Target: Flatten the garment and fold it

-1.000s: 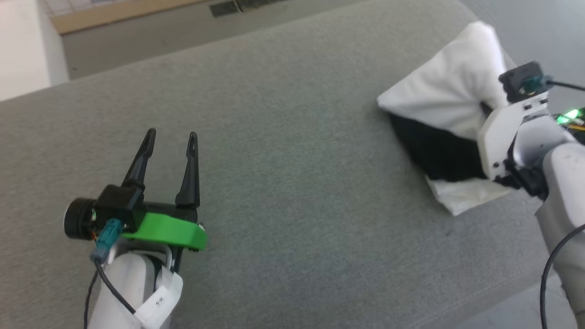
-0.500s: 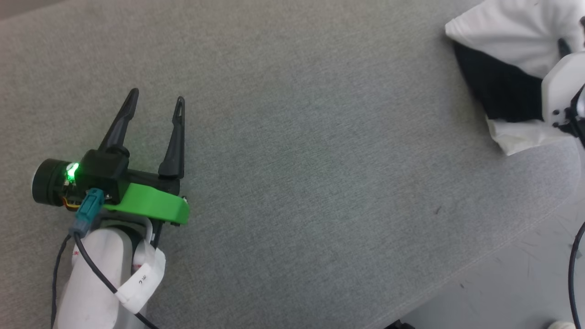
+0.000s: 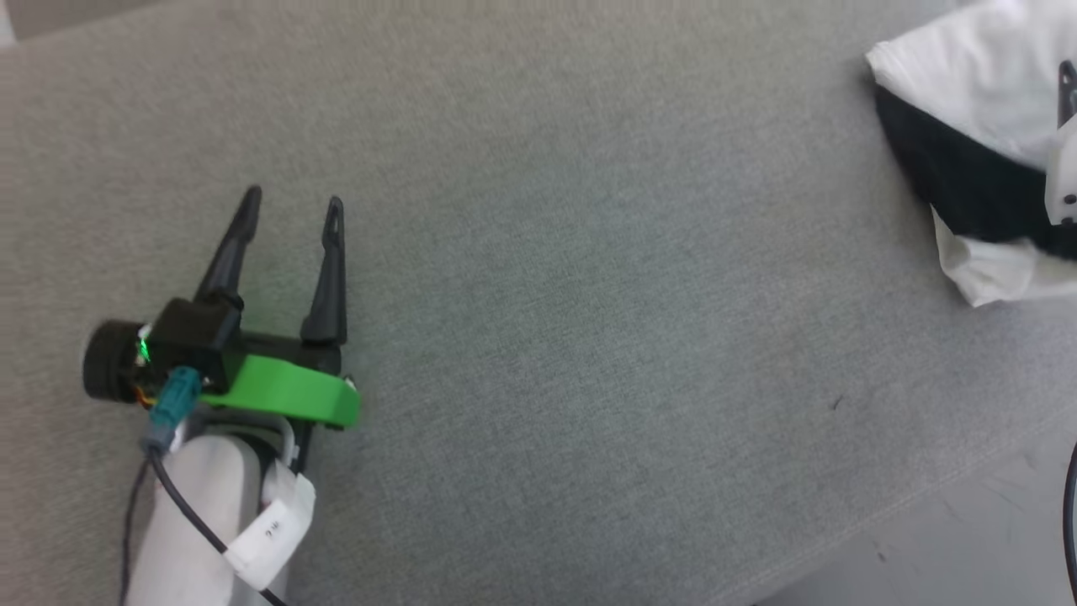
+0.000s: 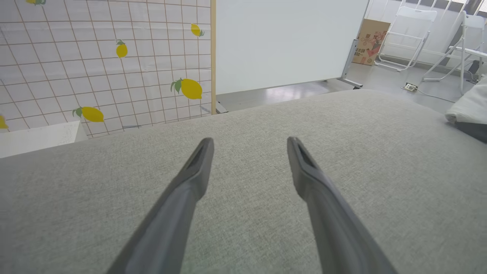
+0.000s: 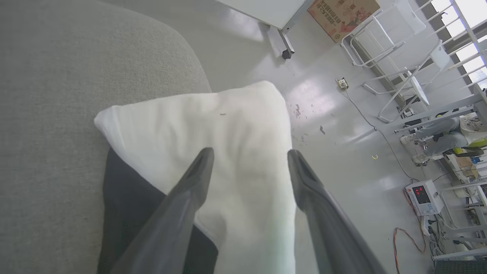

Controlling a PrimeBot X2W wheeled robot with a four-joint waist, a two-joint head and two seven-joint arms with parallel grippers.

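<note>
1. The garment (image 3: 968, 109) lay bundled at the right end of the grey counter (image 3: 589, 295), close to its edge. A white layer sat on top, with a black layer showing beneath it.
2. The right tool (image 5: 250, 151) hung over the white layer with its fingers spread wide and nothing between them. Whether they touched the cloth could not be told.
3. The left tool (image 3: 294, 199) was equally wide and empty. It sat over bare counter, well apart from the garment.
4. The cloth looked soft, light and limp. It would likely sag and slide over itself when lifted, and a pinch could catch more than one layer.
5. The best hold appeared to be a free corner or hem of the white layer, taken thin, with a second hold on the far side to spread it.
6. A cardboard box (image 5: 342, 15) stood on the floor beyond the counter, and its contents could not be seen.
</note>
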